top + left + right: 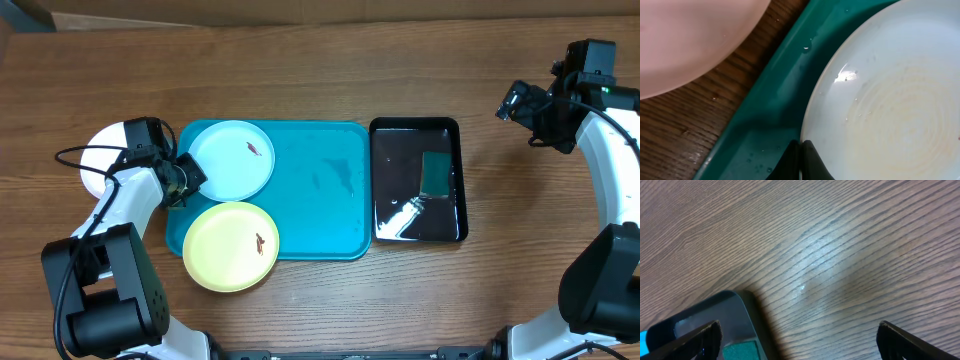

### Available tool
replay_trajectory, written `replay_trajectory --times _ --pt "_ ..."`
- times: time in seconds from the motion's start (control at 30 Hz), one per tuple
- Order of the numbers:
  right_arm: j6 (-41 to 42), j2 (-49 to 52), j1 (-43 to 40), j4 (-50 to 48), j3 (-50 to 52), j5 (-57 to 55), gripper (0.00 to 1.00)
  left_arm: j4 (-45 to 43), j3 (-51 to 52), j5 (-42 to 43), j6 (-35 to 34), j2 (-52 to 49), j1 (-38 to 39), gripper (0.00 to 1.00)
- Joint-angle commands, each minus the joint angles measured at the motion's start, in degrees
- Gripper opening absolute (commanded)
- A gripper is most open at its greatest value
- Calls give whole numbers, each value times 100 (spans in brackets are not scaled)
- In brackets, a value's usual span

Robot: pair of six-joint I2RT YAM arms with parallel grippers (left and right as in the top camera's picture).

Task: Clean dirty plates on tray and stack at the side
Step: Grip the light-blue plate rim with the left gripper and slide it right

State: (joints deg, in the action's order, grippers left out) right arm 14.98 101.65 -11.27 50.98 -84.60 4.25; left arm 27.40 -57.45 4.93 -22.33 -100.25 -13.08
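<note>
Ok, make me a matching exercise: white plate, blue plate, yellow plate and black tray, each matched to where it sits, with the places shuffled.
Things:
1. white plate
2. blue plate
3. yellow plate
4. black tray

Places:
A. right of the teal tray
B. on the teal tray, far left corner
C. on the table, left of the teal tray
D. overhanging the teal tray's near left edge

Pairs: 1-C, 2-B, 3-D, 4-A

White-and-black arms, black cables
</note>
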Motion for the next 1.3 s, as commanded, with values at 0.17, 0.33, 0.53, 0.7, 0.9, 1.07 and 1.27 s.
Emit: replay_trajectory --times 0.17,0.33,0.53,0.7,0.9,1.07,1.27 --pt "24 -57 -11 -26 -55 -13 100 4 72 1180 181 -63 155 4" --pt "24 -57 -11 -26 -55 -13 100 0 72 1314 245 -63 501 4" --pt "24 -57 -11 -26 -55 -13 100 -2 72 1309 264 -63 1137 4" --pt "24 -57 -11 -26 -55 -13 100 -7 70 1287 264 -63 1543 4" --pt "24 -57 -11 -26 -55 -13 100 -13 4 1255 264 -61 1611 8" --pt "24 -57 -11 -26 -55 -13 100 -22 7 1139 264 -63 1617 17" --pt "24 -57 -11 -26 -55 -13 100 42 9 940 264 -63 1777 22"
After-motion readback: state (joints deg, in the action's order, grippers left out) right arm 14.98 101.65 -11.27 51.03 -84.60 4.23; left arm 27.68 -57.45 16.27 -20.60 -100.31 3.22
